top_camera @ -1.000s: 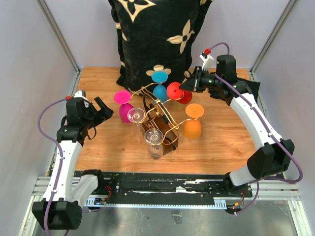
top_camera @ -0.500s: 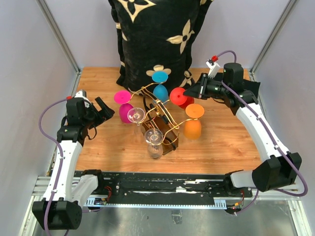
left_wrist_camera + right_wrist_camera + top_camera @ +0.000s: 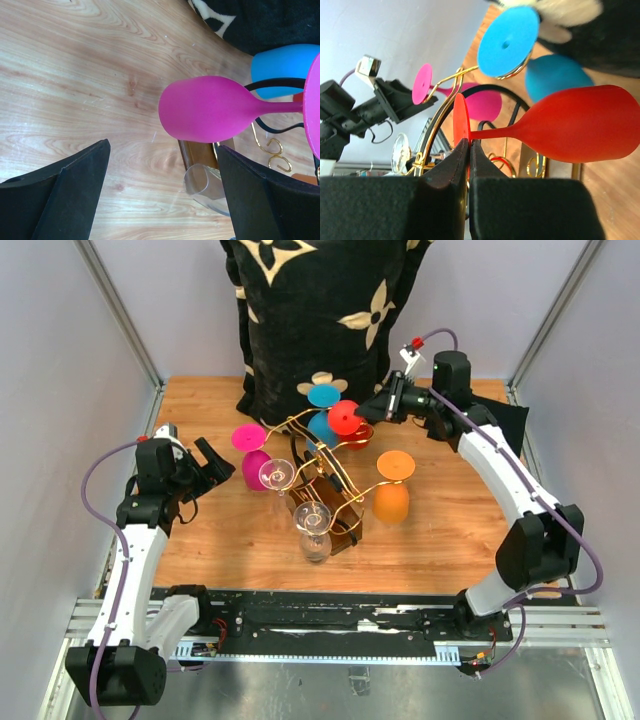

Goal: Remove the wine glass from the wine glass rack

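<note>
FAR SIDE OF THE RACK: My right claw was clenched on the rim of the red wine glass, its two pads pinching the thin foot disc edge-on. The glass hung foot-up and bowl-down among the scroll arms on the far right of the wine glass rack. Its long axis ran from the pinched foot along the stem to the bowl, leaning a little away from the rack's centre.

The claw reached in from the right. The glass therefore lay between it and the gold wire, with the blue glass just beside it on the cushion side. I could not tell from either view whether the stem had already cleared its wire arm.

As I judged it, the way out was back toward the claw's own side, away from the centre post and along the line of that arm. Any tilt would swing the bowl toward the blue neighbour.

My left claw hung released over the worktop on the opposite side. Its jaws were spread wide and held nothing, facing the pink glass and well apart from the red one. The right arm was plainly the nearer. An orange glass hung on the near right.
</note>
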### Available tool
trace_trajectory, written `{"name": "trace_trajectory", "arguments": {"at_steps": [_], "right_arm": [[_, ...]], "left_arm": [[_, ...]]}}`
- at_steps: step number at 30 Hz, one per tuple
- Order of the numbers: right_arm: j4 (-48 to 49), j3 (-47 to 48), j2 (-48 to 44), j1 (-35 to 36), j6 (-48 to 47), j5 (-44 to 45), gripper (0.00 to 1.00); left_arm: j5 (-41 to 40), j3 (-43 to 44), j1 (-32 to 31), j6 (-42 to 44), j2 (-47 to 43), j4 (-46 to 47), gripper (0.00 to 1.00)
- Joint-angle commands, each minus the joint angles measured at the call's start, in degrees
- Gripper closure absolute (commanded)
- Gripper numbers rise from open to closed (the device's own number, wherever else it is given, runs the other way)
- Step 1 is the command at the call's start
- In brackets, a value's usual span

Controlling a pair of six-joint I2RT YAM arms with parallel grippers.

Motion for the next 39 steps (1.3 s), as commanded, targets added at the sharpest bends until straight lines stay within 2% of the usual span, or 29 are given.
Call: {"name": "trace_trajectory", "arguments": {"at_steps": [1, 6, 8, 10, 11, 13, 14, 15, 17, 20, 24, 30, 39], "right_arm": [[1.34, 3.25, -1.59, -5.49, -0.52, 2.32, 0.99], [1.38, -1.55, -6.91, -14.71, -0.13, -0.10, 0.99], [-3.60, -2.28, -10.28, -16.69, -4.65, 1.05, 0.99], [-13.36, -1.49, -12.73, -16.14, -12.68, 7.41, 0.99], [-18.47, -0.78, -13.76, -14.64, -17.50, 13.44, 0.99], [-26.87, -0.23, -15.11, -9.57, -25.21, 31.73, 0.99], [-29.91, -0.49, -15.00, -6.26, -27.96, 46.79, 0.99], [-32.08, -1.39, -13.97, -3.17, -29.84, 56.77, 0.99], [-36.23, -2.24, -9.28, -1.03, -30.15, 70.21, 0.99], [-42.77, -2.37, -0.57, -1.71, -27.87, 85.10, 0.99], [-44.46, -3.28, 6.96, -5.70, -24.15, 92.20, 0.99], [-52.69, 2.91, 21.96, -9.20, -18.26, 105.88, 0.99], [-56.51, 15.74, 39.19, -11.68, -15.43, 113.56, 0.99]], "left_arm": [[-0.39, 0.69, 0.09, 1.52, -1.04, -0.63, 0.06], [-0.07, 0.21, 0.13, 1.79, -0.68, -0.23, 0.05], [0.41, 0.02, 0.13, 1.70, -0.47, 0.11, 0.05], [0.58, -0.23, 0.13, 1.95, -0.32, 0.51, 0.05], [0.50, -0.27, 0.13, 2.15, -0.35, 0.57, 0.05], [-0.10, -0.30, 0.13, 2.67, -0.47, 0.58, 0.05], [-0.55, -0.36, 0.13, 2.85, -0.64, 0.67, 0.05], [-0.71, -0.49, 0.13, 3.02, -0.80, 0.90, 0.05], [-0.77, -0.62, 0.09, 3.27, -1.09, 1.39, 0.05], [0.16, -0.81, 0.13, 3.07, -1.26, 1.35, 0.05], [0.92, -1.15, 0.09, 2.75, -2.81, 0.93, 0.05], [0.61, -0.31, 0.13, 3.49, -4.16, 0.02, 0.04], [2.85, -1.11, 0.13, 2.81, -3.90, 0.50, 0.04]]}}
